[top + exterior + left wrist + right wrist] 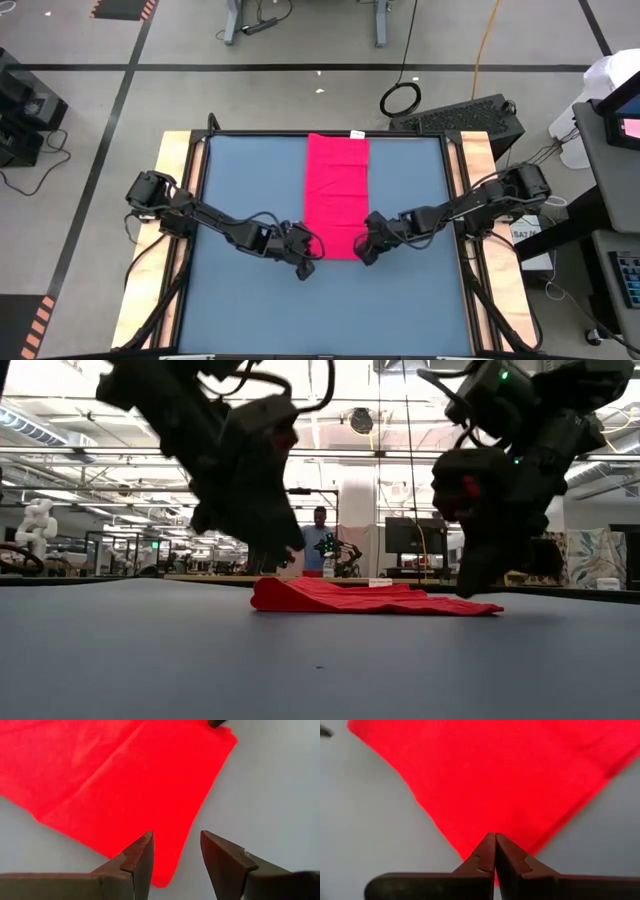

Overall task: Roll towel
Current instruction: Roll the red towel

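Observation:
The towel (337, 195) is a bright red strip lying flat on the blue tabletop (250, 200), running from the far edge toward the middle. A small white tag (357, 133) sits at its far end. My left gripper (177, 837) is open, and the towel's near left corner (165, 877) lies below the gap between its fingers. My right gripper (495, 836) is shut, and its tips slant down at the towel's near right corner (470, 847). In the low view both grippers (268, 565) (475, 588) stand at the ends of the towel's near edge (370, 600). My left gripper shows no contact with the towel: its fingers stand apart above the near left corner. My right gripper's shut fingertips (487, 845) lie over the towel's near right corner, coming from the right and slanting down. Whether they touch or pinch the cloth, I cannot tell.
Bare blue tabletop spreads left and right of the towel and toward the near edge (320, 320). Wooden rails (180, 180) run along both sides of the table. A keyboard (470, 112) lies beyond the right rail. A person (318, 530) stands far off in the room.

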